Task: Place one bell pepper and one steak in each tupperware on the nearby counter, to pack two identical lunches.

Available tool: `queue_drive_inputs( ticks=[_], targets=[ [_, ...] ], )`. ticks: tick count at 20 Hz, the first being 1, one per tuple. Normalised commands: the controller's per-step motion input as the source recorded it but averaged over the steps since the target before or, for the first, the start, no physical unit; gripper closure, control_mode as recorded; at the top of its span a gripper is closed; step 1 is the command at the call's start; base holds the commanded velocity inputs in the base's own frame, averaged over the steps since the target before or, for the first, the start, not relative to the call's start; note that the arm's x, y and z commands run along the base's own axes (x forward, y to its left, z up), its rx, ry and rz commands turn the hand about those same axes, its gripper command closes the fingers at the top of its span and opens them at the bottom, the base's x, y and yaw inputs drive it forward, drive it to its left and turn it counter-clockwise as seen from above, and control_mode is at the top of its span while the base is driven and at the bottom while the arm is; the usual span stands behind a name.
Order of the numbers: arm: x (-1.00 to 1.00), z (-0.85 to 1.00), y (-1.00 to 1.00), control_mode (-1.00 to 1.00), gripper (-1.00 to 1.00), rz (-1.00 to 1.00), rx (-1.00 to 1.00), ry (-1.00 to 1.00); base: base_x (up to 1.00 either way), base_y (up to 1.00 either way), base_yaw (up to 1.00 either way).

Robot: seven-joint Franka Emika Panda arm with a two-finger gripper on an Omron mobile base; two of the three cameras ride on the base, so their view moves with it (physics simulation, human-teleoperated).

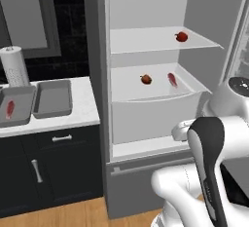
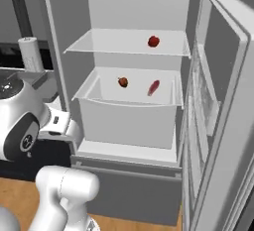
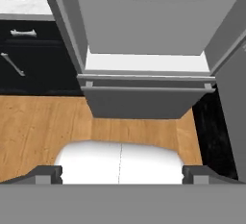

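The pincer (image 3: pixel 120 172) has its fingers wide apart and holds nothing. At left on the desk (image 1: pixel 85 109), one steak (image 1: pixel 9 108) lies in a tupperware (image 1: pixel 19 105).

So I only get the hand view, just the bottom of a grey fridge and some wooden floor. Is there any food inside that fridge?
Observer: Yes. A small red bell pepper sits on the upper white shelf.
Operator: Anything lower down?
Observer: On the white shelf below lie a second red bell pepper and a reddish raw steak, apart from each other.
Operator: And the lunch boxes?
Observer: Two grey rectangular tupperware boxes stand side by side on the white marbled counter. The left box already holds another steak; the right box looks empty.
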Motion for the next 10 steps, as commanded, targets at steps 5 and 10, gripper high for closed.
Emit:
queue_drive_inputs(
  ticks=[5, 10],
  targets=[
    [0.0, 0.0, 0.0, 1.0, -1.0, 0.0, 0.0, 0.0, 0.78, -0.17, 0.0],
    [0.23, -0.18, -0.03, -1.0, -1.0, 0.0, 0.0, -0.01, 0.42, 0.0, 0.0]
  ],
)
